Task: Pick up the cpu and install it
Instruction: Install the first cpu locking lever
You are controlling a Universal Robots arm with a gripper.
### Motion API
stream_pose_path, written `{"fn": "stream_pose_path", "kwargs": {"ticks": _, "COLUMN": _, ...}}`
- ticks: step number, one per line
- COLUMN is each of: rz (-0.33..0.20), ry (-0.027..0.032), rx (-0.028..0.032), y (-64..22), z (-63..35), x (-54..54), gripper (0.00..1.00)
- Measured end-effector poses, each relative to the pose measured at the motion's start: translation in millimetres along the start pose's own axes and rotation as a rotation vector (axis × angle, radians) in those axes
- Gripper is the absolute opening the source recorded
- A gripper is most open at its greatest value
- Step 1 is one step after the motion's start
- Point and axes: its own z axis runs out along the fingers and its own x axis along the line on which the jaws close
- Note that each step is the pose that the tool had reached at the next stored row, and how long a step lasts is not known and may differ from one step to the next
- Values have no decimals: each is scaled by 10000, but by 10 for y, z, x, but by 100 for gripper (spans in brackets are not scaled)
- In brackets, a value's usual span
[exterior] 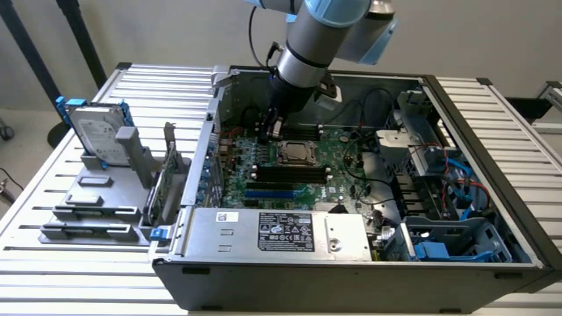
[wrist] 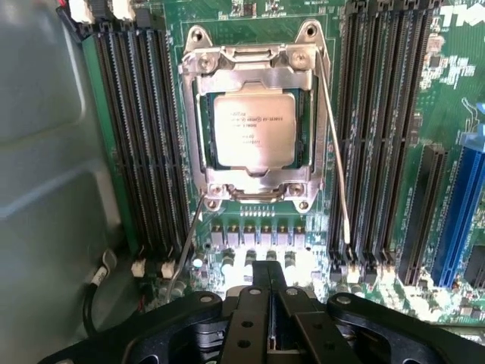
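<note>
Wrist view: cpu (wrist: 253, 130) seated in socket frame (wrist: 250, 67) — memory slots (wrist: 144, 136) flank it — gripper (wrist: 267, 274) clenched, empty

One arm (exterior: 325, 33) and one open case (exterior: 351, 280). One cpu (wrist: 254, 130) sits in one socket frame (wrist: 250, 64). There are two banks of memory slots (wrist: 140, 129), four slots each, one bank on either side of the frame. One blue slot (wrist: 455, 220). One power supply (exterior: 281, 234) is at the exterior view's lower middle. One hard drive (exterior: 97, 135) and one stand (exterior: 97, 197) are at its left.
</note>
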Motion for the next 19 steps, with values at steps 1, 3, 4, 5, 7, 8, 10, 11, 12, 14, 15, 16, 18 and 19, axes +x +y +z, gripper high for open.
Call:
{"fn": "stream_pose_path", "kwargs": {"ticks": 1, "rz": -15, "ry": 43, "rx": -3, "y": -30, "z": -14, "x": 1, "gripper": 11}}
{"fn": "stream_pose_path", "kwargs": {"ticks": 3, "rz": -37, "ry": 126, "rx": -20, "y": -78, "z": -30, "x": 1, "gripper": 11}}
{"fn": "stream_pose_path", "kwargs": {"ticks": 4, "rz": -36, "ry": 174, "rx": -33, "y": -95, "z": -35, "x": 2, "gripper": 11}}
{"fn": "stream_pose_path", "kwargs": {"ticks": 5, "rz": -12, "ry": 219, "rx": -48, "y": -107, "z": -34, "x": 2, "gripper": 11}}
{"fn": "stream_pose_path", "kwargs": {"ticks": 7, "rz": 84, "ry": 294, "rx": -71, "y": -118, "z": -31, "x": 1, "gripper": 11}}
{"fn": "stream_pose_path", "kwargs": {"ticks": 8, "rz": 148, "ry": 334, "rx": -86, "y": -121, "z": -31, "x": 1, "gripper": 11}}
{"fn": "stream_pose_path", "kwargs": {"ticks": 10, "rz": 281, "ry": 421, "rx": -114, "y": -124, "z": -29, "x": 1, "gripper": 11}}
{"fn": "stream_pose_path", "kwargs": {"ticks": 11, "rz": 351, "ry": 472, "rx": -127, "y": -126, "z": -28, "x": 1, "gripper": 11}}
{"fn": "stream_pose_path", "kwargs": {"ticks": 12, "rz": 407, "ry": 528, "rx": -139, "y": -128, "z": -28, "x": 1, "gripper": 11}}
{"fn": "stream_pose_path", "kwargs": {"ticks": 14, "rz": 488, "ry": 673, "rx": -160, "y": -136, "z": -25, "x": 0, "gripper": 11}}
{"fn": "stream_pose_path", "kwargs": {"ticks": 15, "rz": 507, "ry": 761, "rx": -167, "y": -141, "z": -23, "x": 0, "gripper": 11}}
{"fn": "stream_pose_path", "kwargs": {"ticks": 16, "rz": 517, "ry": 859, "rx": -175, "y": -147, "z": -22, "x": 0, "gripper": 11}}
{"fn": "stream_pose_path", "kwargs": {"ticks": 18, "rz": 550, "ry": 1045, "rx": -191, "y": -157, "z": -19, "x": -1, "gripper": 11}}
{"fn": "stream_pose_path", "kwargs": {"ticks": 19, "rz": 582, "ry": 1122, "rx": -200, "y": -161, "z": -17, "x": -1, "gripper": 11}}
